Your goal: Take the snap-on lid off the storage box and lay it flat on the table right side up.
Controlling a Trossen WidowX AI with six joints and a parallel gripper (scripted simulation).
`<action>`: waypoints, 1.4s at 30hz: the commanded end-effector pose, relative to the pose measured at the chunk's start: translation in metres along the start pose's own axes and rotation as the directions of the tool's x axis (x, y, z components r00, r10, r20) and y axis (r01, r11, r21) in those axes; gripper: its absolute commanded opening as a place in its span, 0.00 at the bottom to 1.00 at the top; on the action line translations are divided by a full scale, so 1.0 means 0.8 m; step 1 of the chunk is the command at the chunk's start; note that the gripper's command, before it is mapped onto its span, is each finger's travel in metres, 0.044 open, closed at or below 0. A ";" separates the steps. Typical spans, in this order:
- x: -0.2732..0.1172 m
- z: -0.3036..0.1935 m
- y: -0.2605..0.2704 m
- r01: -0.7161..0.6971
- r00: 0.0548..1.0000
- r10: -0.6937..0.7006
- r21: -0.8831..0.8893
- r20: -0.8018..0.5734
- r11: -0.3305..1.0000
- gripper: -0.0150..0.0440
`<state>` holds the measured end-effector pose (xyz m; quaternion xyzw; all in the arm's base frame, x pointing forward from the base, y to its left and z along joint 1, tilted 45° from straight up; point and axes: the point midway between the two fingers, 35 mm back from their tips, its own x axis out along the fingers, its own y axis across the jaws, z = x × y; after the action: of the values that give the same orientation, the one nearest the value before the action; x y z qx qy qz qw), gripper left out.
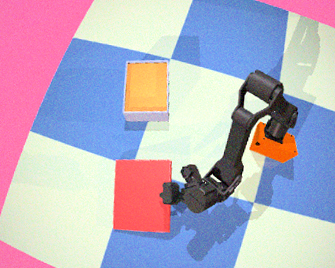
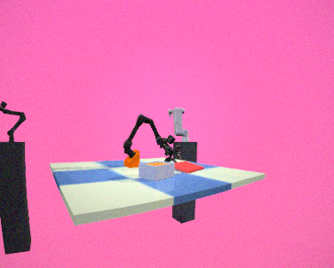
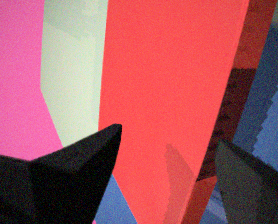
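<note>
The storage box [image 1: 146,116] [image 2: 156,172] is pale grey, upright and without its lid, its orange inside showing. The red lid [image 1: 140,196] [image 2: 188,167] [image 3: 165,65] lies apart from the box on the table, smooth face up. It looks flat or nearly flat; its underside is hidden. My gripper [image 1: 179,182] [image 3: 169,139] is open at the lid's edge on the arm's side. In the wrist view one finger overlaps the lid's top and the other is beyond its side wall, with gaps between fingers and lid. In the exterior view the fingers are too small to tell apart.
An orange block [image 1: 274,149] [image 2: 131,160] is at the arm's base. The checkered table [image 1: 35,171] [image 2: 107,200] has its edge beyond the lid. Off the table, a black arm stands on a dark pillar [image 2: 15,195], and a grey arm [image 2: 178,121] stands behind.
</note>
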<state>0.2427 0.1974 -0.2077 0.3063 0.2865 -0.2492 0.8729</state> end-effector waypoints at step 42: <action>-0.076 -0.004 -0.047 0.005 1.000 -0.005 0.000 -0.007 1.000 1.00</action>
<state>0.1760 0.1845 -0.1888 0.3030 0.2909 -0.2514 0.8720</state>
